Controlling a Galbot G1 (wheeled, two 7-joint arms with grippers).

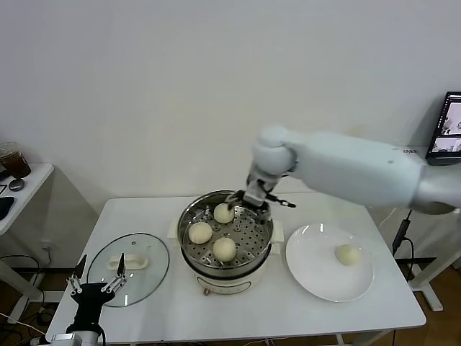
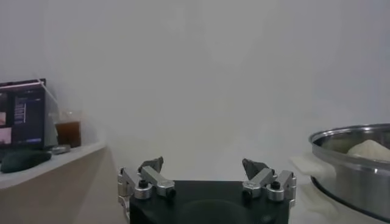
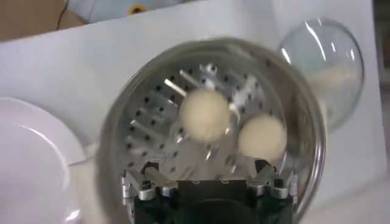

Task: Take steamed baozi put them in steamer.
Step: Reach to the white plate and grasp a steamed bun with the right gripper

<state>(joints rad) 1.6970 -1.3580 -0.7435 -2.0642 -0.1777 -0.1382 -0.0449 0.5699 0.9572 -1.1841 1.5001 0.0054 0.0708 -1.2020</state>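
Note:
The steel steamer (image 1: 189,220) stands mid-table with three cream-white baozi on its perforated tray: one at the rear (image 1: 224,213), one at the left (image 1: 200,232) and one at the front (image 1: 225,249). A fourth baozi (image 1: 348,254) lies on the white plate (image 1: 313,277). My right gripper (image 1: 250,202) hovers over the steamer's rear edge, just right of the rear baozi, open and empty. The right wrist view shows its gripper (image 3: 205,167) above the tray with two baozi (image 3: 205,115) (image 3: 262,136) beyond it. My left gripper (image 1: 97,283) is held high at the front left, open.
The glass lid (image 1: 128,268) with a white handle lies left of the steamer, close to the left gripper. In the left wrist view the left gripper (image 2: 203,165) faces the wall, with the steamer (image 2: 353,173) at the side. A side table (image 1: 21,184) stands far left.

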